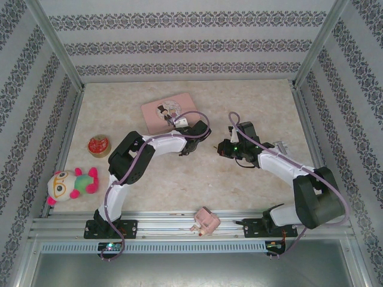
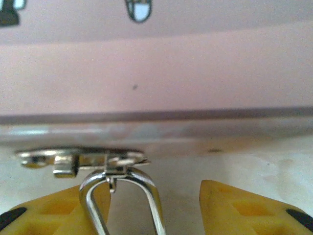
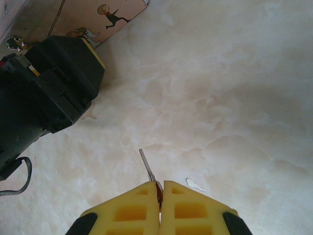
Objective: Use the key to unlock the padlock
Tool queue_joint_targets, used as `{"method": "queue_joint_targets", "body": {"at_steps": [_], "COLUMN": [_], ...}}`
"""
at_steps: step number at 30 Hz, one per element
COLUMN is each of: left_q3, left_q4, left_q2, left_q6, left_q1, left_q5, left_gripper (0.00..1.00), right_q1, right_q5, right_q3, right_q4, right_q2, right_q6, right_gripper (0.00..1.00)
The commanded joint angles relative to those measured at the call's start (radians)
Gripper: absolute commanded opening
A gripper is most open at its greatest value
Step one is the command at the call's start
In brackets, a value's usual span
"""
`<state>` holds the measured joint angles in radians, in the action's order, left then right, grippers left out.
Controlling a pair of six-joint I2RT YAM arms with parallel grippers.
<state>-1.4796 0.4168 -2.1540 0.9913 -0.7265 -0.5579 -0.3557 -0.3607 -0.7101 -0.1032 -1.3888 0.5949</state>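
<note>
The padlock's silver shackle (image 2: pixel 153 196) hangs looped through the metal clasp (image 2: pixel 83 157) on the side of the pink tin (image 2: pixel 156 73); the brass body is hidden below the frame. My left gripper (image 2: pixel 154 188) is up against the tin (image 1: pixel 169 113), its yellow fingers (image 2: pixel 244 210) apart. The shackle stands in the gap, close to the left finger. My right gripper (image 3: pixel 160 188) is shut on the key (image 3: pixel 146 166), whose thin grey blade sticks out forward over the table. In the top view the right gripper (image 1: pixel 222 148) is right of the left gripper (image 1: pixel 203 128).
A red round object (image 1: pixel 99 145) and a plush toy (image 1: pixel 69 184) lie at the left of the table. A pink object (image 1: pixel 205 221) rests on the front rail. The left arm's black wrist (image 3: pixel 44 88) is just left of the key. A white fleck (image 3: pixel 195 184) lies on the marble.
</note>
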Motion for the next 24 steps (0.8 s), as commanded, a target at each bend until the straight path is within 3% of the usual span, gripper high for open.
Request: {"method": "queue_joint_targets", "body": {"at_steps": [1, 10, 24], "left_q3": [-0.022, 0.007, 0.048], "left_q4": [0.038, 0.077, 0.049], "left_q2": [-0.03, -0.025, -0.011], "left_q6": [0.007, 0.069, 0.117], "left_q1": [-0.013, -0.013, -0.013], "left_q5": [-0.017, -0.021, 0.024], "left_gripper": [0.5, 0.49, 0.31], "right_q1": [0.003, 0.013, 0.046], "right_q5": [-0.024, -0.046, -0.102], "right_q3": [-0.022, -0.031, -0.046], "right_q4": [0.021, 0.022, 0.023], "right_q2": [-0.012, -0.029, -0.061], "right_q6": [-0.018, -0.023, -0.04], "right_gripper": [0.0, 0.0, 0.0]}}
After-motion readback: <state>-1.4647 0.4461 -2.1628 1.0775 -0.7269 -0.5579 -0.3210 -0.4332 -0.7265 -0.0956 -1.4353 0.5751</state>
